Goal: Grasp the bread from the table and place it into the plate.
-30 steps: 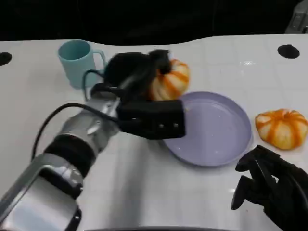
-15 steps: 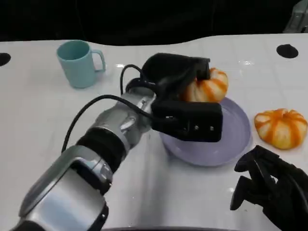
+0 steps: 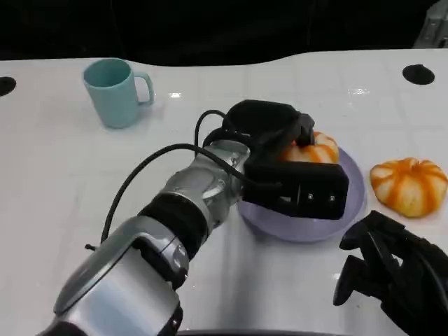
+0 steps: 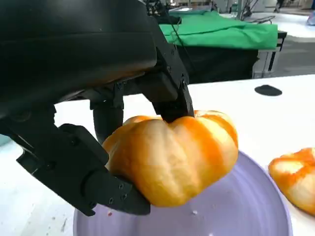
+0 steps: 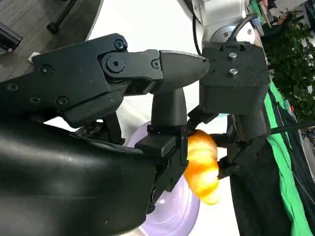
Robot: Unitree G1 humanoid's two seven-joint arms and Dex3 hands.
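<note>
Teal mug: upright at the far left of the white desk, handle toward the centre, well apart from the work and likely no part of it.

Left hand: reaches across from the lower left, its fingers closed around the bread, clasping it from above and below so it can be carried level.

Bread: orange-striped, pumpkin-shaped bun, held over the far part of the plate; the left wrist view shows lilac surface beneath it, but whether it touches cannot be told. Judged ready for lowering and release.

Plate: lilac, round, right of centre, partly covered by the left hand.

Second bun: on the desk just beside the plate's right rim, untouched.

Right hand: lower right, near the desk edge, fingers curled inward, holding nothing, apparently idle.
</note>
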